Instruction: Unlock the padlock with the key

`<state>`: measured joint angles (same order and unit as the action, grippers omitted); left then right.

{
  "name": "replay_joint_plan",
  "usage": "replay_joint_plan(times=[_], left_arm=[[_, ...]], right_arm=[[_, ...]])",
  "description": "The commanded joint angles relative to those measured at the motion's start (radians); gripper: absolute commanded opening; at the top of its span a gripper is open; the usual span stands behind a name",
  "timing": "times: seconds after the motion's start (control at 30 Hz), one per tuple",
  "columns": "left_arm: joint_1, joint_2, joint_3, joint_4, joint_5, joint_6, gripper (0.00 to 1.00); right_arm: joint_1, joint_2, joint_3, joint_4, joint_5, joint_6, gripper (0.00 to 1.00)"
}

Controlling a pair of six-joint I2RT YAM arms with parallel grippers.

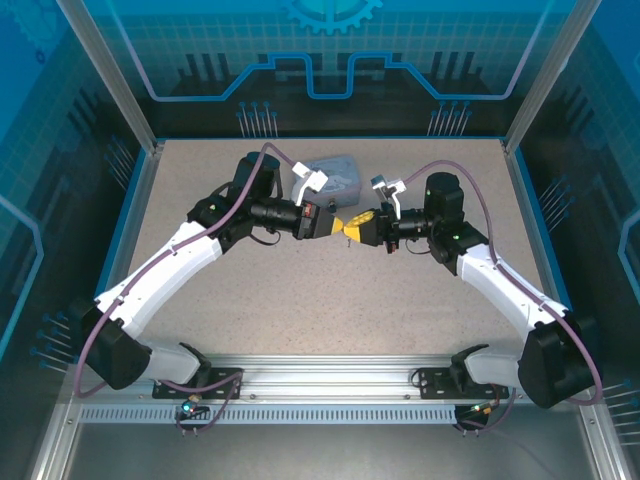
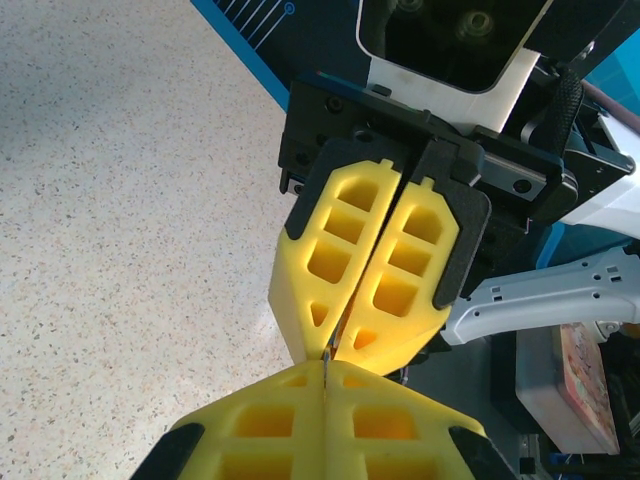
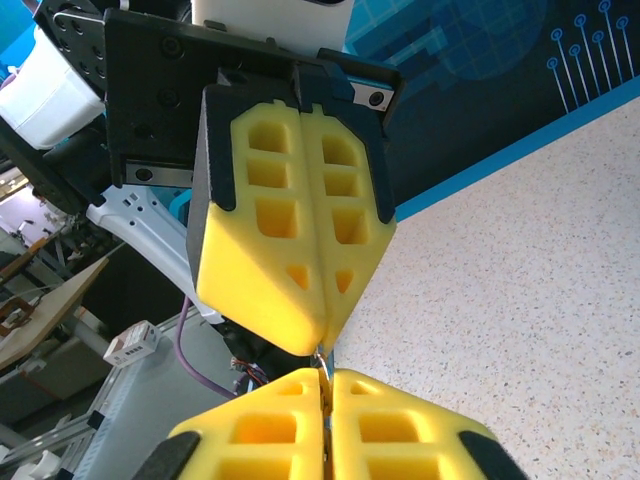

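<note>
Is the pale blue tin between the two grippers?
No: the tin lies farther back, while the left gripper and right gripper meet tip to tip in front of it.

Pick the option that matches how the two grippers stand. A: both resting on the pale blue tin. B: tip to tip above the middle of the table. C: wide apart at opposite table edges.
B: the left gripper and right gripper meet fingertip to fingertip above the table.

Bright even light, soft shadows.
</note>
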<state>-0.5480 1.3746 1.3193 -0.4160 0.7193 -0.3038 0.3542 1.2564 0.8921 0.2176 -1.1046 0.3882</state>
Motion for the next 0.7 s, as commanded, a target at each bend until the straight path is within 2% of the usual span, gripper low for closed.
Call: replay_joint_plan(times=[0.0, 0.47, 0.63, 0.67], left_arm=[[-0.007, 0.012, -0.006, 0.020, 0.047, 0.014, 0.00], [-0.009, 0.021, -0.003, 0.017, 0.052, 0.019, 0.00], [-0.010, 0.023, -0.003, 0.017, 0.048, 0.021, 0.00], [-0.010, 0.022, -0.003, 0.018, 0.041, 0.022, 0.03]], right_arm=[[0.005, -0.003, 0.008, -0.016, -0.006, -0.015, 0.12], [0.024, 0.013, 0.021, -0.037, -0.010, -0.032, 0.10], [0.028, 0.012, 0.027, -0.040, -0.016, -0.036, 0.00], [0.028, 0.009, 0.028, -0.052, -0.011, -0.041, 0.00]])
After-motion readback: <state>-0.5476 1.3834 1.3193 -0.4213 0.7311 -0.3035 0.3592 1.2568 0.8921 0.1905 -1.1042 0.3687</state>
